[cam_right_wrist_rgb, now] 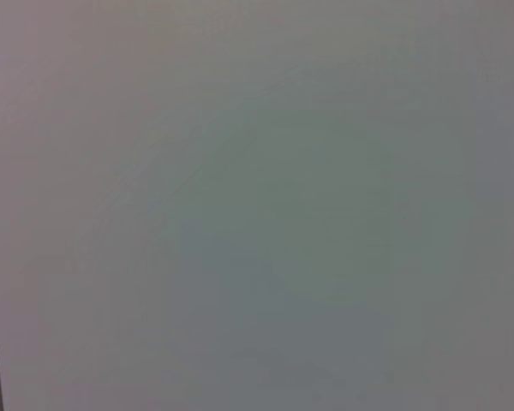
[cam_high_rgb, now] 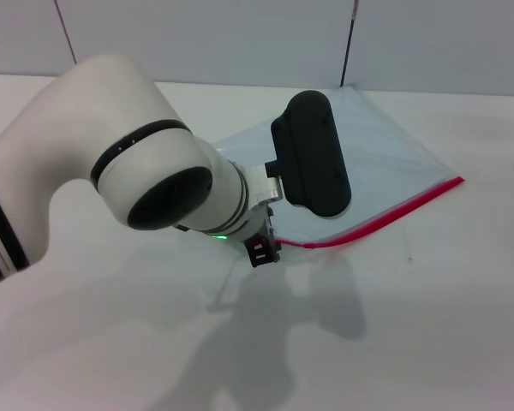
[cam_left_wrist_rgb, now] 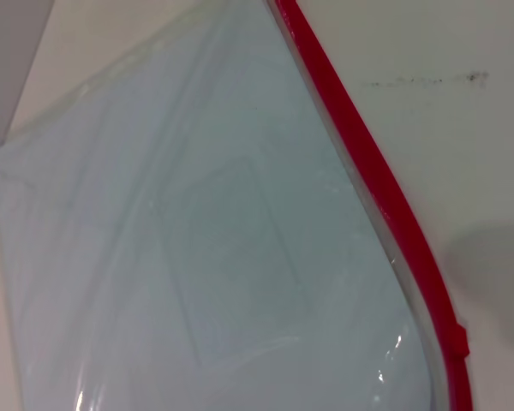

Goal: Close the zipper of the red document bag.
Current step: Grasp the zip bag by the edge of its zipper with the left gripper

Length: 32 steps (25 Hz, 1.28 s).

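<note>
The red document bag lies flat on the white table, a pale blue-grey translucent pouch. Its zipper is a thin red strip along the near edge. My left arm reaches across the front of the bag, and my left gripper sits low at the near-left end of the red strip, mostly hidden by the wrist. The left wrist view looks down on the bag and the zipper, with a small red slider near one end of the strip. My right gripper is out of view.
The white table stretches around the bag, with a grey panelled wall behind it. The right wrist view holds only a plain grey surface. The left arm's shadow falls on the table in front of the bag.
</note>
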Each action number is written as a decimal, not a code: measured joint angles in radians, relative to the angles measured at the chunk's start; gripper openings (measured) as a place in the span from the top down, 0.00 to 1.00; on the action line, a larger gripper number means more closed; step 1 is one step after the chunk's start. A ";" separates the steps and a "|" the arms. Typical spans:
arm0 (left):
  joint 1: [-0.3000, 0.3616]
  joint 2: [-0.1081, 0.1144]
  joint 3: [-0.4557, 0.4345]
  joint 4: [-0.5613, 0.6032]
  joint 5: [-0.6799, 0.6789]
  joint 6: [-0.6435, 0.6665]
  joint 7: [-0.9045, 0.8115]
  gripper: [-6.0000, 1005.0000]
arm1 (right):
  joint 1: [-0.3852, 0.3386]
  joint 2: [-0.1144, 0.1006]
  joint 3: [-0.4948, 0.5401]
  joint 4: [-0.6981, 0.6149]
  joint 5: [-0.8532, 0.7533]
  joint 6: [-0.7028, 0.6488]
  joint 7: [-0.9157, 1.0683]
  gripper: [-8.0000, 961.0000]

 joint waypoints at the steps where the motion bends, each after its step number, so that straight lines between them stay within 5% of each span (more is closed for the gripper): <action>1: 0.000 0.000 0.000 0.002 0.000 0.000 -0.002 0.43 | 0.000 0.000 0.000 0.001 0.000 0.000 0.000 0.29; 4: 0.001 0.000 0.000 0.008 0.001 -0.004 -0.011 0.52 | 0.000 0.000 0.000 0.002 0.000 0.000 0.001 0.29; 15: 0.002 0.001 0.000 0.012 0.008 -0.012 -0.027 0.52 | 0.000 0.002 0.001 0.002 0.000 0.000 0.001 0.29; 26: 0.011 0.001 0.024 0.010 0.066 0.001 -0.059 0.67 | 0.000 0.002 0.002 0.002 0.000 0.000 0.000 0.29; 32: 0.009 0.004 0.019 0.007 0.066 0.008 -0.094 0.90 | -0.001 0.002 0.002 0.002 0.000 0.000 0.000 0.29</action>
